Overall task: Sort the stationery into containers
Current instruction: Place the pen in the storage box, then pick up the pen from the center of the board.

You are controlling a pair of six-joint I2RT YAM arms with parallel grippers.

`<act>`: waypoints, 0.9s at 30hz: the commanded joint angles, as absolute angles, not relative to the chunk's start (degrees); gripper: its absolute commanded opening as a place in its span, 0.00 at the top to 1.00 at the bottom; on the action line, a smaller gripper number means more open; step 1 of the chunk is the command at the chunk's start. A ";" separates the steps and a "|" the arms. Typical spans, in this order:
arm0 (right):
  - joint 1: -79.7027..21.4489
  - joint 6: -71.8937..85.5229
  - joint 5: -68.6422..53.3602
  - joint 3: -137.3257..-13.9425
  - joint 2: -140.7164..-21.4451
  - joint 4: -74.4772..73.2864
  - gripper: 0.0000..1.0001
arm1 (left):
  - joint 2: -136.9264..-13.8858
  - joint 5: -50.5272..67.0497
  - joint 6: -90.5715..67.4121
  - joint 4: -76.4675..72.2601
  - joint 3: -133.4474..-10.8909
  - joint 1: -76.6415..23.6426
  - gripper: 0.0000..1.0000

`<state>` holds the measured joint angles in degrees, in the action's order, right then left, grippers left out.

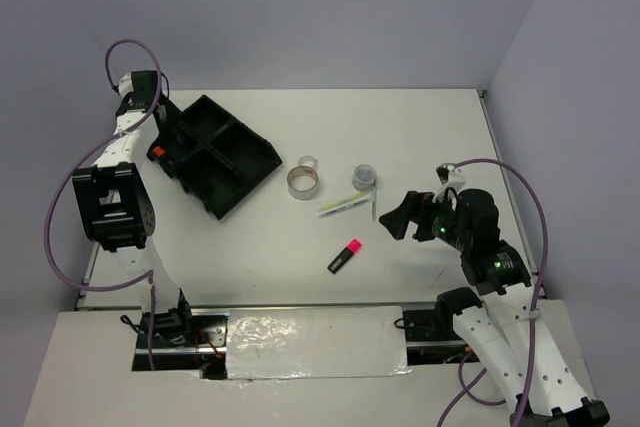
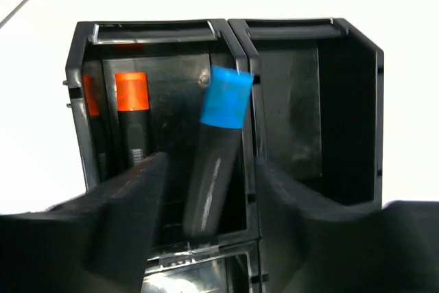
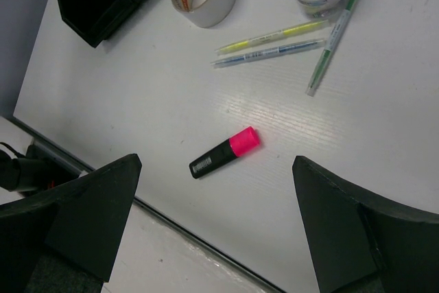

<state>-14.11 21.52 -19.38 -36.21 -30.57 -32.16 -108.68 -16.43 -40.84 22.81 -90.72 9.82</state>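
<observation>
Blue highlighter [image 2: 218,156] leans tilted inside the upper-left compartment of the tray [image 2: 233,29] in the left wrist view, with its cap up against the divider between the two upper compartments. An orange highlighter [image 2: 132,118] lies in the same compartment to its left, cap toward the top of the frame, and the glossy side wall mirrors it. The left gripper [image 2: 212,166] hangs over this compartment. Its jaws are parted on either side of the blue highlighter with a gap on each side, so they grip nothing.

In the top view the tray sits diagonally at the upper left of the tabletop [image 1: 430,127]. Near the frame's centre, right of the tray, stands a grey tape ring [image 1: 304,183], with a smaller clear roll [image 1: 308,161] just above it. Further right is a round clear tub [image 1: 365,177] of coloured clips. Three thin pens [image 3: 274,36] lie just below the tub. Two are side by side and nearly parallel, and the third, a green one, slants down from the tub's right side.

A pink highlighter [image 3: 226,152] lies alone on the tabletop below the pens, cap toward the upper right. The right gripper [image 3: 216,164] hovers off to the right of it with its jaws spread wide and holding nothing. In the right wrist view the pink highlighter shows between them.
</observation>
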 commanded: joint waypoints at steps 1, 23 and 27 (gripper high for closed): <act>-14.50 20.39 -21.00 -36.39 -30.41 -29.53 0.00 | -108.63 -18.72 -41.49 20.75 -91.50 10.37 0.31; -14.68 22.32 -5.28 -49.47 -23.65 -42.79 0.00 | -84.64 -19.06 -32.79 11.87 -65.66 -48.57 0.01; -14.59 22.41 -5.36 -52.90 -21.62 -44.82 0.00 | -90.85 -20.65 -32.08 10.37 -64.60 -61.40 0.02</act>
